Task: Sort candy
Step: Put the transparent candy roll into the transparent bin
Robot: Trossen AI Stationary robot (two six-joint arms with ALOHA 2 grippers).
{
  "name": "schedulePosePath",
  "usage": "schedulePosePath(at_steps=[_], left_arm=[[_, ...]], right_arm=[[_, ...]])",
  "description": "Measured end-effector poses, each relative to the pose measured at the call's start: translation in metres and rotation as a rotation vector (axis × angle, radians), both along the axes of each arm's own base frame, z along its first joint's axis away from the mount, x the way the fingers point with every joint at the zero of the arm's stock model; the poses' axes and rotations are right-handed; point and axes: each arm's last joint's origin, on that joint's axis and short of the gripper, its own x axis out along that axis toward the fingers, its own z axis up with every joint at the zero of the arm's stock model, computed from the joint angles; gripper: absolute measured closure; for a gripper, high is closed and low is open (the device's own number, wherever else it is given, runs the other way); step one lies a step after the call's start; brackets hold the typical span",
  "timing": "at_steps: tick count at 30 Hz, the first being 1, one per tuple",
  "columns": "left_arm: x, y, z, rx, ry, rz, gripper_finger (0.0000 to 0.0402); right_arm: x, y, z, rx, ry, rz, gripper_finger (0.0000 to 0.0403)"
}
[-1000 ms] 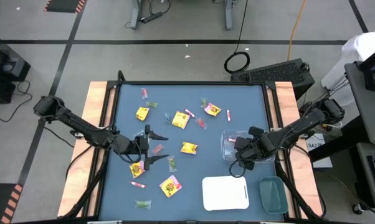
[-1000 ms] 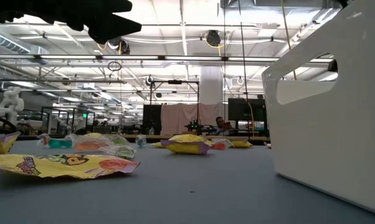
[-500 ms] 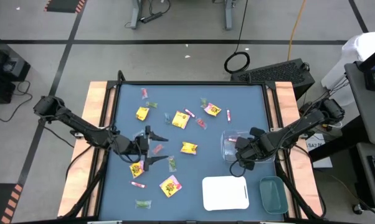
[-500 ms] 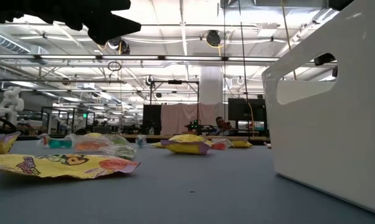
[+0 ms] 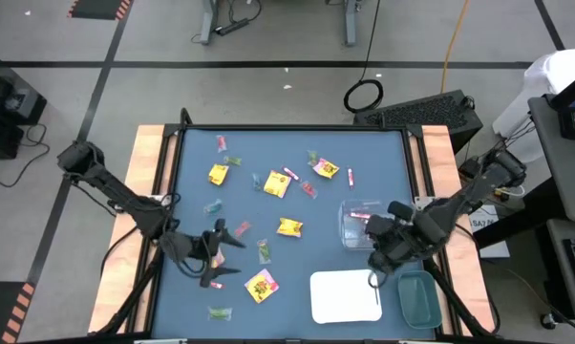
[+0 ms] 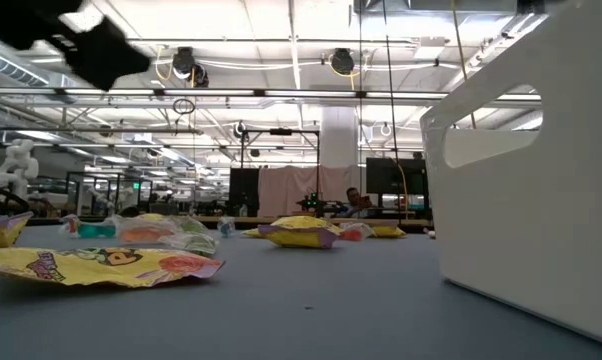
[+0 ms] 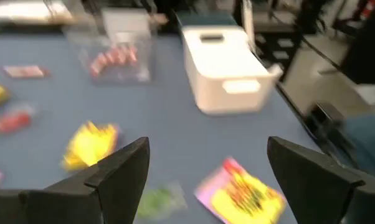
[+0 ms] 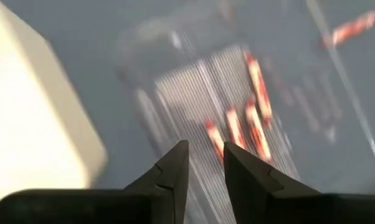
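Left gripper [image 5: 222,254] is spread wide w/ nothing in it, hovering among the candy [image 5: 262,285]; a yellow packet lies just ahead of it, a pink stick right beside.

Right gripper [image 5: 376,260], fingers nearly together & empty, is above the clear tray [image 5: 348,229] holding pink sticks.

Wrappers look light, crinkly, prob slippery: pinch packets across the flat middle, sticks mid-length.
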Motion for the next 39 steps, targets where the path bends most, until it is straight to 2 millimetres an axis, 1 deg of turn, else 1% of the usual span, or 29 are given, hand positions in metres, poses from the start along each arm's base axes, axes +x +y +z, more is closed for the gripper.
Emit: schedulePosePath(at_steps=[3, 5, 11, 15, 20, 24, 27, 32, 37, 39], left_arm=[[-0.012, -0.010, -0.007, -0.016, 0.079, -0.017, 0.0073], [-0.020, -0.016, -0.011, -0.011, 0.114, -0.032, 0.0073], [-0.037, -0.031, -0.019, -0.007, 0.163, -0.073, 0.0073], [-0.042, -0.042, -0.034, 0.059, 0.209, -0.103, 0.0073], [-0.048, -0.054, -0.058, 0.139, 0.287, -0.132, 0.0073], [-0.053, -0.059, -0.069, 0.139, 0.327, -0.130, 0.0073], [-0.056, -0.061, -0.070, 0.108, 0.340, -0.122, 0.0073], [-0.060, -0.064, -0.073, 0.105, 0.353, -0.126, 0.0073], [-0.063, -0.064, -0.086, 0.159, 0.375, -0.119, 0.0074], [-0.062, -0.065, -0.091, 0.178, 0.387, -0.116, 0.0082]], right_arm=[[-0.001, 0.015, 0.017, -0.040, -0.152, 0.040, 0.0317], [0.000, 0.025, 0.023, -0.060, -0.260, 0.079, 0.0317], [0.005, 0.055, 0.034, -0.154, -0.544, 0.228, 0.0317], [0.014, 0.074, 0.036, -0.231, -0.652, 0.338, 0.0317], [0.029, 0.091, 0.030, -0.293, -0.698, 0.440, 0.0317], [0.035, 0.098, 0.023, -0.334, -0.694, 0.479, 0.0317], [0.037, 0.099, 0.021, -0.338, -0.688, 0.481, 0.0317], [0.038, 0.100, 0.020, -0.338, -0.690, 0.478, 0.0317], [0.039, 0.099, 0.021, -0.335, -0.696, 0.470, 0.0316], [0.040, 0.099, 0.021, -0.335, -0.696, 0.469, 0.0316]])
